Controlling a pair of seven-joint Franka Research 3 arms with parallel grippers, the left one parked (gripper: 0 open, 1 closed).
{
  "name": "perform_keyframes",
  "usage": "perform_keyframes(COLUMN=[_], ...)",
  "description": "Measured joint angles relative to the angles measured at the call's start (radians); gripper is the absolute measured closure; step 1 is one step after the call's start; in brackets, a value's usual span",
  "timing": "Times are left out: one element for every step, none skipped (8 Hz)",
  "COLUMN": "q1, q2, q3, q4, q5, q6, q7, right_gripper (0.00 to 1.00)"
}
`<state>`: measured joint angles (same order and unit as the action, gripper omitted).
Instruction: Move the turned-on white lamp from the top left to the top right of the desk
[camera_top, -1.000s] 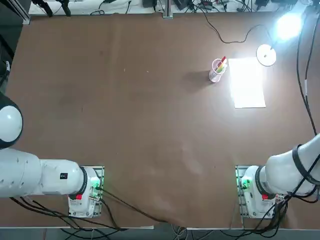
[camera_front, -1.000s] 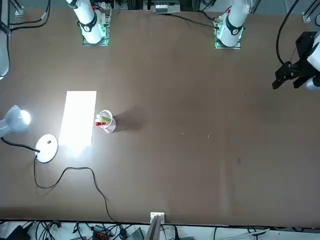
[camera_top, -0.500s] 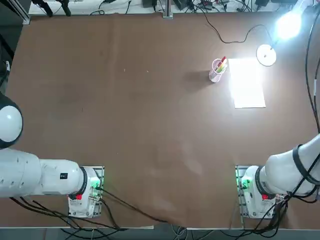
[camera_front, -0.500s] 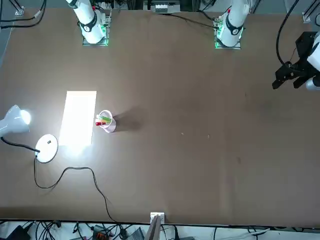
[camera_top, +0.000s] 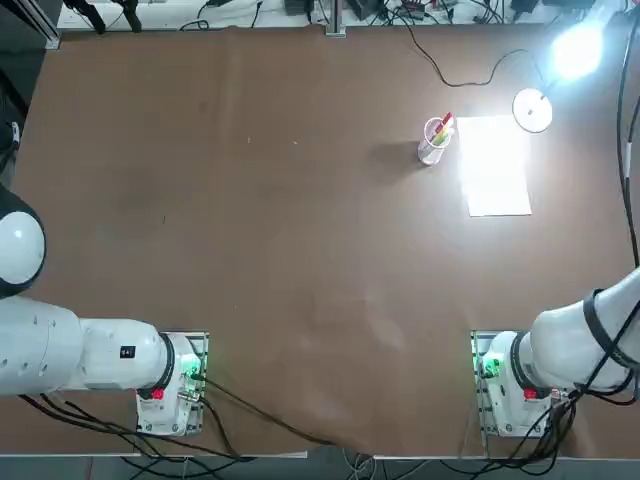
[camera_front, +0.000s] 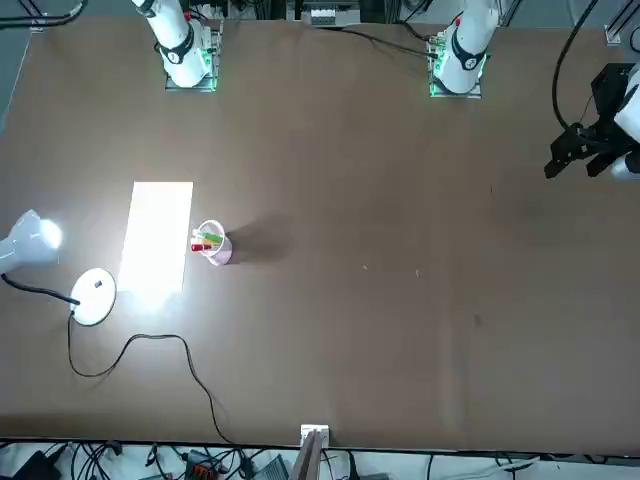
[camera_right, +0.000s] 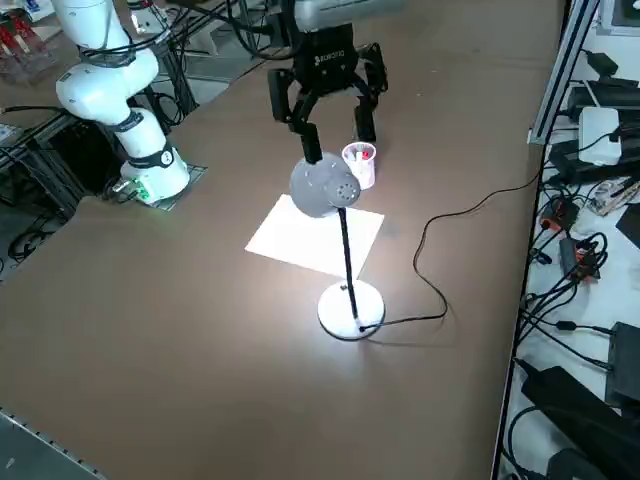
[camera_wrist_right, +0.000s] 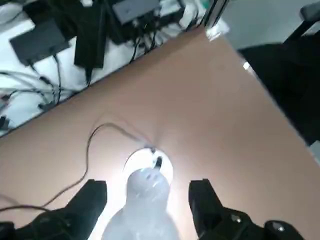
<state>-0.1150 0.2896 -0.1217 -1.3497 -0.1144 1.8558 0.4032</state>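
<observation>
The white lamp (camera_top: 532, 110) stands lit at the desk's (camera_top: 250, 200) far right corner in the top view, its head (camera_top: 577, 50) glowing. In the front view its disc base (camera_front: 93, 295) and head (camera_front: 35, 238) sit at the left edge. A thin black cord (camera_right: 450, 230) trails from the base (camera_right: 350, 310) toward the desk edge. My right gripper (camera_right: 338, 143) hangs open just above and behind the lamp head (camera_right: 320, 185), apart from it. The wrist view looks down past my right gripper (camera_wrist_right: 147, 186) onto the lamp head (camera_wrist_right: 150, 205), which lies below the gap between the spread fingers.
A clear pen cup (camera_top: 434, 140) and a white paper sheet (camera_top: 495, 165) lie beside the lamp, the sheet lit by it. Cables and electronics (camera_right: 590, 200) crowd a white surface beyond the desk's far edge. The parked left gripper (camera_front: 590, 140) hovers at the opposite side.
The lamp, cup and paper have not moved. A piece of my right arm that showed at the front view's left edge has gone out of that frame.
</observation>
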Motion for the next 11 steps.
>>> perform_keyframes(q1=[0.016,0.029,0.045,0.064,0.083,0.099,0.118,0.151,0.188,0.221,0.245], q2=[-0.006,-0.026,-0.057,-0.089,-0.105,-0.103,-0.106,-0.138,-0.213,-0.299,-0.365], q3=[0.011,0.031,0.062,0.100,0.132,0.147,0.146,0.136,0.111,0.072,0.035], q4=[0.035,0.057,0.067,0.069,0.067,0.053,0.007,-0.085,-0.213,-0.324,-0.392], q5=[0.085,0.129,0.142,0.141,0.142,0.139,0.135,0.125,0.119,0.121,0.121], q6=[-0.153,-0.284,-0.386,-0.495,-0.589,-0.607,-0.540,-0.404,-0.264,-0.174,-0.158], q7=[-0.046,-0.114,-0.181,-0.242,-0.277,-0.300,-0.310,-0.315,-0.338,-0.391,-0.436], right_gripper=[0.00,0.00,0.00,0.00,0.00,0.00,0.00,0.00,0.00,0.00,0.00])
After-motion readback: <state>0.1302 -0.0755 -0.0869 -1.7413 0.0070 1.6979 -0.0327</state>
